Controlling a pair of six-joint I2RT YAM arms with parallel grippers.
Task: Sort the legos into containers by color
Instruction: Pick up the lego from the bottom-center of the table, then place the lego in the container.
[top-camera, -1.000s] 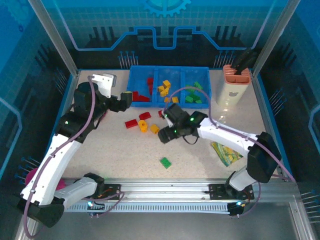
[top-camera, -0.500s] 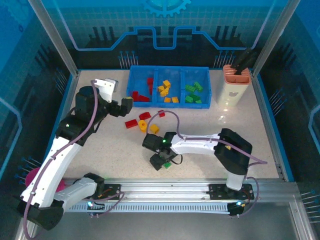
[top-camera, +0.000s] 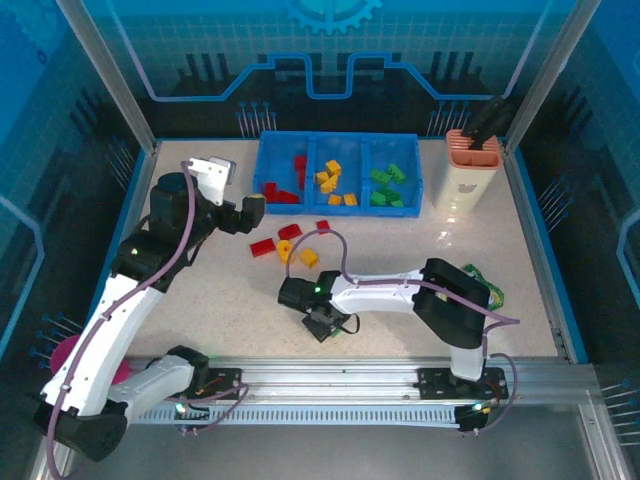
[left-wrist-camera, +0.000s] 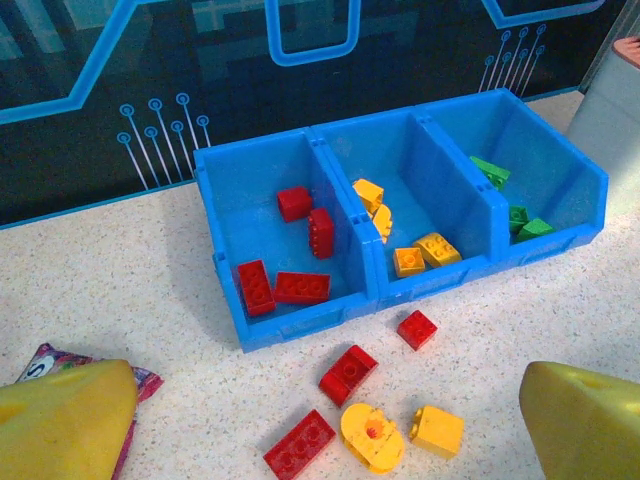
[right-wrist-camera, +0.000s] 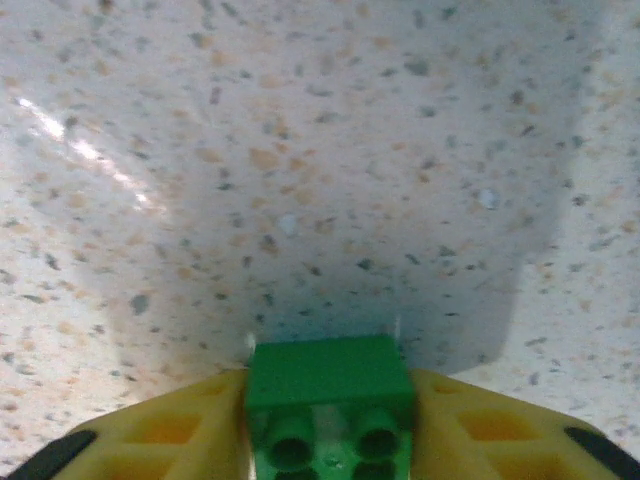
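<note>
My right gripper (top-camera: 321, 323) is low over the front middle of the table, shut on a green brick (right-wrist-camera: 330, 395) that sits tight between its yellow fingers (right-wrist-camera: 170, 430). The blue bin (top-camera: 340, 138) stands at the back: red bricks (left-wrist-camera: 300, 288) in its left compartment, yellow bricks (left-wrist-camera: 425, 252) in the middle one, green bricks (left-wrist-camera: 520, 220) in the right one. In front of it lie loose red bricks (left-wrist-camera: 348, 370) and yellow bricks (left-wrist-camera: 372, 437). My left gripper (top-camera: 250, 212) hovers open just left of them, its fingers (left-wrist-camera: 60, 420) wide apart.
A beige holder with an orange top (top-camera: 468, 170) stands right of the bin. A green snack packet (top-camera: 487, 292) lies by the right arm, a pink one (left-wrist-camera: 45, 362) beside my left finger. A pink cup (top-camera: 62, 352) sits at the left edge.
The right arm swung from near the bin down to the table's front and closed on the green brick. The left gripper drew back a little from the bin, then stayed still.
</note>
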